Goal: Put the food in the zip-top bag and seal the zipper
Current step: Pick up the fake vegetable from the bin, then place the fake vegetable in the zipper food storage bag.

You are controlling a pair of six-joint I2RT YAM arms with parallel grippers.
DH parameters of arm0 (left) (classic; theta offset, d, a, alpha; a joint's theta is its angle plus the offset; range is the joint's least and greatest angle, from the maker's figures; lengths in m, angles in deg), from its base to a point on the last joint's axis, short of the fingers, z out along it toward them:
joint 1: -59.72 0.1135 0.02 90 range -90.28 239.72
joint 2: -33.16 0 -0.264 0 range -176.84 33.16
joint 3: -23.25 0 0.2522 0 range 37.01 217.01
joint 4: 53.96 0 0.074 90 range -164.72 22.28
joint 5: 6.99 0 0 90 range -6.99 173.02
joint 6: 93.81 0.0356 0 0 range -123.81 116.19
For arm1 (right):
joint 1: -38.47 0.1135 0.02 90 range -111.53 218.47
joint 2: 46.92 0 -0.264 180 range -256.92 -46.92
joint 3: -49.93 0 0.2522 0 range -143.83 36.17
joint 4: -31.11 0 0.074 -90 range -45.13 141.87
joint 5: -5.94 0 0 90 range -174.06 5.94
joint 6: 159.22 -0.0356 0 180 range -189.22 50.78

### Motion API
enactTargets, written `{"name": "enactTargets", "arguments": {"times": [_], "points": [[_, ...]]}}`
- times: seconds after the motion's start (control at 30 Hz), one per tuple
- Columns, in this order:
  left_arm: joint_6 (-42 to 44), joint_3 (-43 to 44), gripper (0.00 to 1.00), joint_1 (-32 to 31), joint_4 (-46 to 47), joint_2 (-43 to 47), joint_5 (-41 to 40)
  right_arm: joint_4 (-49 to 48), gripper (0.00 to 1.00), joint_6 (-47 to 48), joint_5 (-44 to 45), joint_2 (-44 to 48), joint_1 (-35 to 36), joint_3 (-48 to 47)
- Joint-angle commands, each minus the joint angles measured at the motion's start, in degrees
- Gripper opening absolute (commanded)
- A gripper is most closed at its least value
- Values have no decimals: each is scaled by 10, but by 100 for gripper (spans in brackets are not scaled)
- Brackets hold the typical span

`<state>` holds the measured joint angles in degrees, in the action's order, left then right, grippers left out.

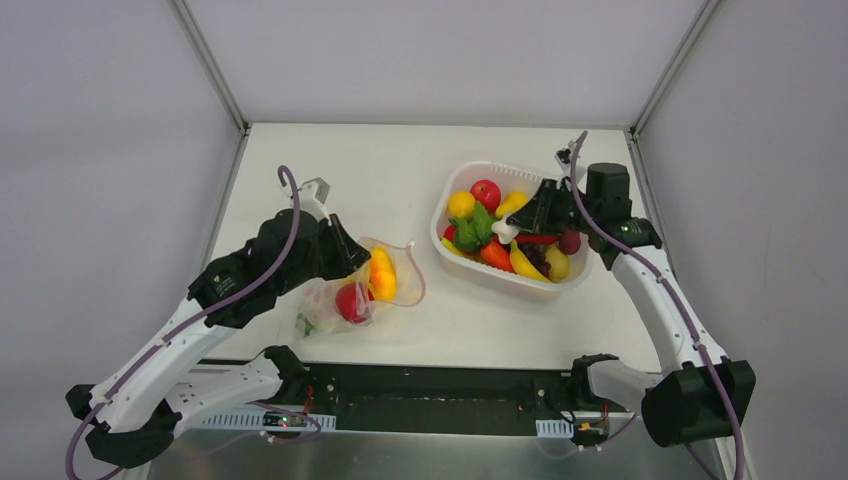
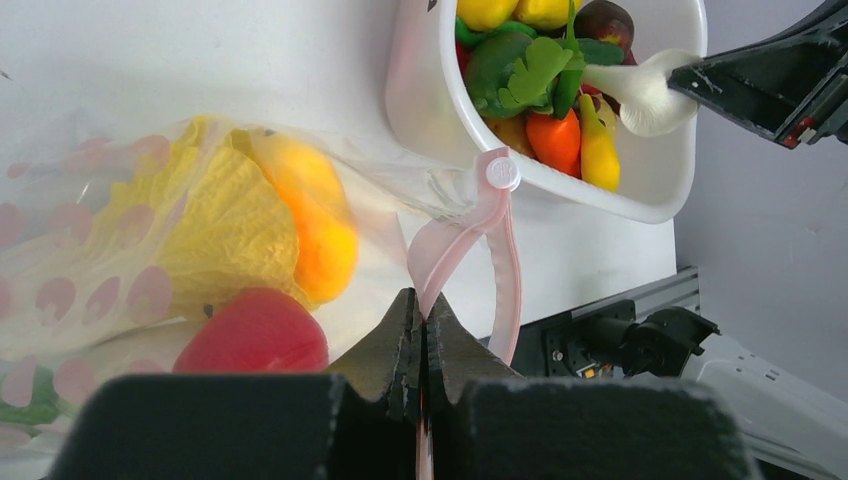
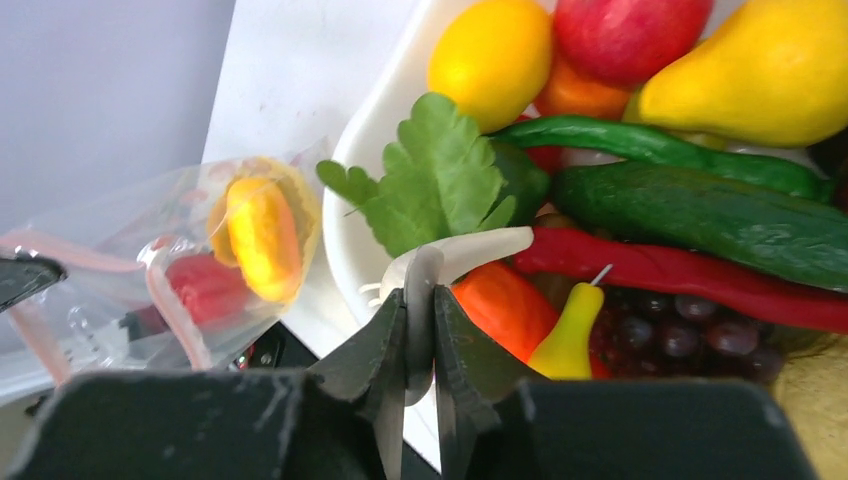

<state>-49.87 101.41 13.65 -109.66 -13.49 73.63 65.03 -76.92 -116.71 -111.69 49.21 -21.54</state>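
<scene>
Clear pink-spotted bag (image 1: 325,300) lies left of basket (image 1: 437,215), mouth held up toward it, pink zipper (image 2: 450,240) unsealed and looped, yellow-orange piece (image 1: 382,275) and red piece (image 1: 350,302) inside; remaining food (image 1: 486,192) heaped in basket.

Pink-spotted clear bag (image 2: 90,290), white basket (image 2: 425,80)

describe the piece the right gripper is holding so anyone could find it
Find the white plastic basket on the table's right half. Among its glossy toy food, the right gripper is shut on a white bulb with a short stem, the only white piece.
</scene>
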Motion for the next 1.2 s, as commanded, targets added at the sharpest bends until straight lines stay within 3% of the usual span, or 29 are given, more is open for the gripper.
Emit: {"name": "enactTargets", "arguments": {"times": [0.0,0.37,0.83,1.0,1.17], "points": [[-7,9,0,1,34,-9,14,22,16,12,-93,-9,2,-14],[-8,9,0,1,36,-10,16,63,15,25,-71,-44,11,-38],[10,2,0,1,63,2,48,-192,10,-148,-236,71,15,24],[15,2,0,1,81,8,65,-236,9,-174,-279,77,68,16],[18,7,0,1,83,3,71,-234,9,-154,-262,80,149,-5]]}}
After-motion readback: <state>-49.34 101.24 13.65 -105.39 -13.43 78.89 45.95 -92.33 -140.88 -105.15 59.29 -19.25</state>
